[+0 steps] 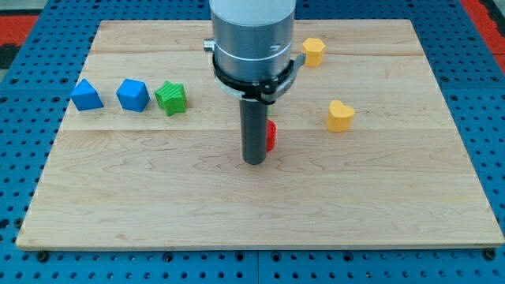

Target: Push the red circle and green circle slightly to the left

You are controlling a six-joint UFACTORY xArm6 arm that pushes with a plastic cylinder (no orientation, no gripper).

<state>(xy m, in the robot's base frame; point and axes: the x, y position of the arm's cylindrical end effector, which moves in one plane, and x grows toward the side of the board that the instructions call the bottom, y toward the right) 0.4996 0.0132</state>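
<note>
My tip [254, 162] rests on the wooden board [158, 197] near its middle. A red block [271, 136] shows just to the right of the rod and touches it; the rod hides most of it, so I cannot make out its shape. Only a sliver of the green circle shows, behind the red block; the rest is hidden behind the arm. A green star-shaped block [171, 98] lies to the tip's upper left.
Two blue blocks [86, 95] [132, 95] sit in a row left of the green star. A yellow block [314, 51] lies near the top, right of the arm. A yellow heart-shaped block [340, 115] lies to the right of the tip.
</note>
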